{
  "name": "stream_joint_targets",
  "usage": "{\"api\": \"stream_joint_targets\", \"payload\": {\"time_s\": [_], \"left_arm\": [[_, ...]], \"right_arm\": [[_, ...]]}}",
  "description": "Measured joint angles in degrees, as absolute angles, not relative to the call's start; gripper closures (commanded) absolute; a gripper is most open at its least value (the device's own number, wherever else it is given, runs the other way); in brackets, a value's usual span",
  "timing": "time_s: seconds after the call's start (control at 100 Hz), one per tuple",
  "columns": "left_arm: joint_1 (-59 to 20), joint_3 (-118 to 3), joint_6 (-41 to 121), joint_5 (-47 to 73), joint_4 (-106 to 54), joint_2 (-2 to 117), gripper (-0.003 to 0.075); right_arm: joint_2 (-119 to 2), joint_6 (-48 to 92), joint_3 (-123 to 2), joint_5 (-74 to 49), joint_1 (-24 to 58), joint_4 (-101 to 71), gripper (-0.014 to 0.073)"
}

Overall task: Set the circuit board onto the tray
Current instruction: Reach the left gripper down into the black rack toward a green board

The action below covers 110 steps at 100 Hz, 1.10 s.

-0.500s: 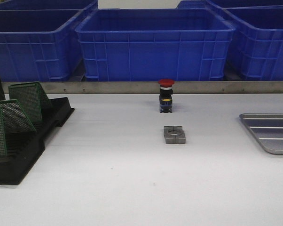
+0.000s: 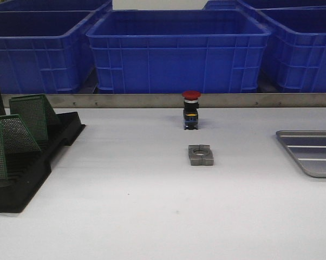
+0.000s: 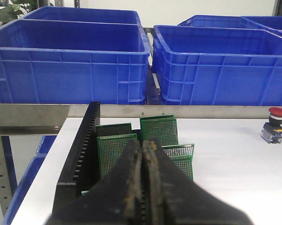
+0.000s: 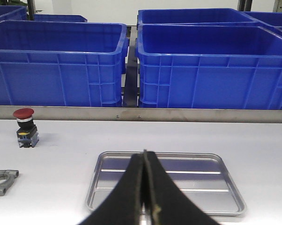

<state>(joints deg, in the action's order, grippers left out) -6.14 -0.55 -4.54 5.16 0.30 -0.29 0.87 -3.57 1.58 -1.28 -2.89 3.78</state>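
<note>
Several green perforated circuit boards (image 2: pixel 27 116) stand upright in a black slotted rack (image 2: pixel 30 176) at the table's left. In the left wrist view my left gripper (image 3: pixel 143 143) is shut and empty, its tips just short of the boards (image 3: pixel 159 130) in the rack (image 3: pixel 82 150). The silver-grey ribbed tray (image 2: pixel 314 158) lies at the table's right edge with nothing on it. In the right wrist view my right gripper (image 4: pixel 144 154) is shut and empty, held above table height, short of the tray (image 4: pixel 192 182). Neither gripper shows in the front view.
A red-capped push button (image 2: pixel 191 110) stands at the table's middle back, and a small grey metal block (image 2: pixel 200 155) lies in front of it. Large blue crates (image 2: pixel 176 51) line the far side behind a metal rail (image 2: pixel 152 100).
</note>
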Motion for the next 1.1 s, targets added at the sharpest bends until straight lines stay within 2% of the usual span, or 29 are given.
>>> {"api": "stream_joint_targets", "payload": {"time_s": [0.29,0.68,0.77,0.9,0.95,1.0,1.1], "left_arm": [[-6.14,-12.02,-4.54,18.56,0.4,1.8,0.0741],[-6.14,-26.42,-4.54,33.76,0.4,28.34,0.0732],[-6.14,-29.14,-3.31,34.15,0.4,34.55,0.0645],[-6.14,-33.7,0.0,34.95,0.4,41.98,0.0405],[-6.14,-35.49,1.66,35.99,0.4,44.42,0.0341],[-6.14,-37.26,4.45,37.28,0.4,46.69,0.0313],[-6.14,-40.03,14.38,39.8,0.0,51.14,0.0326]], "right_arm": [[0.87,-3.57,1.58,-1.28,-2.89,3.78,0.0655],[0.87,-3.57,1.58,-1.28,-2.89,3.78,0.0655],[0.87,-3.57,1.58,-1.28,-2.89,3.78,0.0655],[0.87,-3.57,1.58,-1.28,-2.89,3.78,0.0655],[0.87,-3.57,1.58,-1.28,-2.89,3.78,0.0655],[0.87,-3.57,1.58,-1.28,-2.89,3.78,0.0655],[0.87,-3.57,1.58,-1.28,-2.89,3.78,0.0655]]}}
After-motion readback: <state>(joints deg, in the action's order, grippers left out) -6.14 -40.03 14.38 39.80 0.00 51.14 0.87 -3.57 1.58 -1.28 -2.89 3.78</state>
